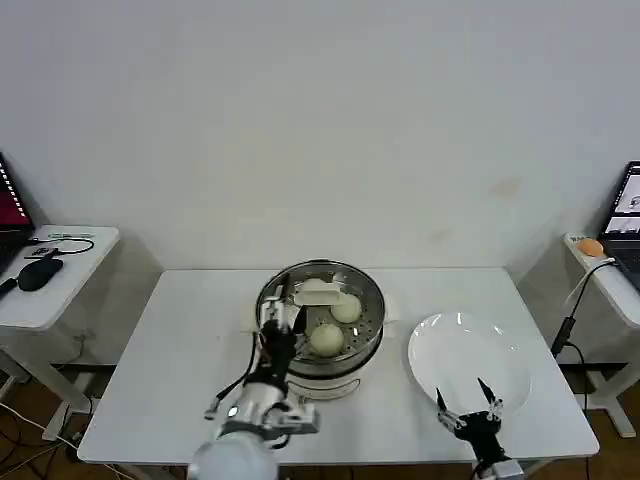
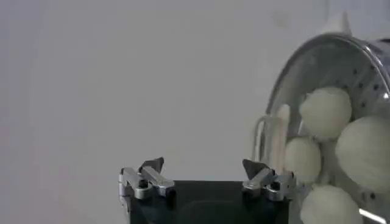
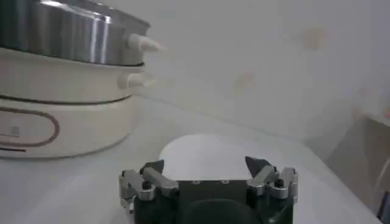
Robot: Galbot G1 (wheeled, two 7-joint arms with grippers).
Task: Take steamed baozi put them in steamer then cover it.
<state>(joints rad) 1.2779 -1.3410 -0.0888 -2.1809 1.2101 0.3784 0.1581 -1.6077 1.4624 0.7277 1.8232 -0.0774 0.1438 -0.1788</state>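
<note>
The steamer (image 1: 322, 330) stands mid-table, a shiny steel pot on a white base (image 3: 61, 122). Several cream-white baozi (image 1: 327, 340) (image 2: 326, 112) lie on its perforated tray. The clear glass cover lies on the pot, and its white bar handle (image 1: 318, 293) (image 2: 272, 139) shows above the buns. My left gripper (image 1: 280, 312) (image 2: 204, 165) hangs at the pot's left rim, open and empty. Near the table's front edge my right gripper (image 1: 467, 402) (image 3: 206, 164) is open and empty, just in front of the white plate (image 1: 470, 355) (image 3: 231, 152).
The bare white plate sits to the right of the steamer. A side table (image 1: 50, 285) at the left holds a mouse and cables. Another at the right (image 1: 610, 280) carries a laptop and an orange object. The white table (image 1: 180, 350) has free room on its left half.
</note>
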